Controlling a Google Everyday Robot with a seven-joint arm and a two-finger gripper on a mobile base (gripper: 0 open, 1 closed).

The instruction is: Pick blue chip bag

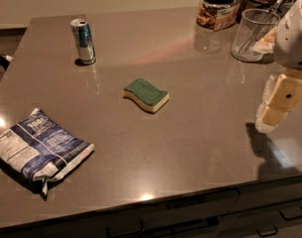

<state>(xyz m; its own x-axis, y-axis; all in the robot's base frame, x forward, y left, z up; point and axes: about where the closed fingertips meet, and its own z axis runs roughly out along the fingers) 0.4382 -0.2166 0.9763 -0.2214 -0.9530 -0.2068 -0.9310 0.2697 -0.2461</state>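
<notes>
Over a dark grey counter (200,133), we should carry the empty cream gripper (276,105), fully open, across to the crinkly dark blue foil chip bag (39,150).

The cream-and-tan blocky plastic gripper (270,117) sits at the 3 o'clock edge of the view. Its flat tan face carries one small dark round dot, like a screw head, and its edges are paler, off-white. At its 1 o'clock, the smooth rounded white arm housing (293,33) shows a small dark spot near its lower rim.
</notes>
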